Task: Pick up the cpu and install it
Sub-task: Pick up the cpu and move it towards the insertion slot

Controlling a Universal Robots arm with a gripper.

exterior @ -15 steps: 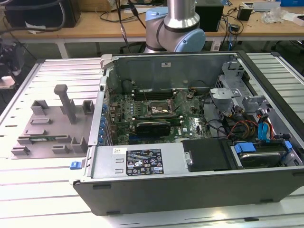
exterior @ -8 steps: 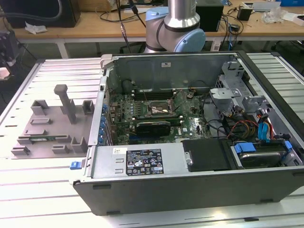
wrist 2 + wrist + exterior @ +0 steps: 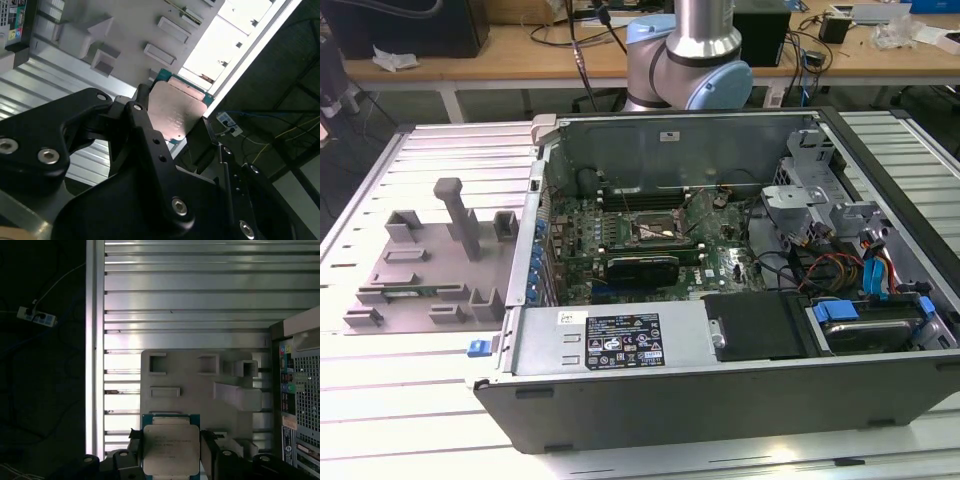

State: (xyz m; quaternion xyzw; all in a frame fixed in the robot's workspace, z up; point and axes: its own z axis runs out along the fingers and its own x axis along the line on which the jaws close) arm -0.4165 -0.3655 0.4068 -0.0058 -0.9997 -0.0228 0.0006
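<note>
Slatted metal table [image 3: 440, 150] is seen carrying an open computer case [image 3: 650, 400] and, at the exterior view's left, a grey fixture tray [image 3: 420, 260] with raised blocks and pockets. A wooden bench [image 3: 520, 55] with cables is seen behind, and the arm [image 3: 705, 40] rises out of the picture behind the case. Inside the case the square metal-framed socket [image 3: 655, 232] is seen mid-board, with a long black expansion card [image 3: 642, 268] just in front of it. In the first wrist view the cpu [image 3: 167, 452] is held in the gripper [image 3: 171, 442], silvery plate toward the camera, green edge visible around it. The black fingers [image 3: 207, 445] are pressed against two opposite sides of the chip, so the grip is closed on it. The chip is held clear above the tray [image 3: 190, 380], over the tray's edge area, with the table slats [image 3: 185, 295] beyond and the case's rear panel [image 3: 300, 390] to one side. The same hold is confirmed in the second wrist view: cpu [image 3: 175, 115] clamped in the gripper [image 3: 175, 127], one finger [image 3: 142, 120] seen at its edge, tray [image 3: 125, 30] behind. A power strip [image 3: 35, 316] is seen on the dark floor past the table edge.
</note>
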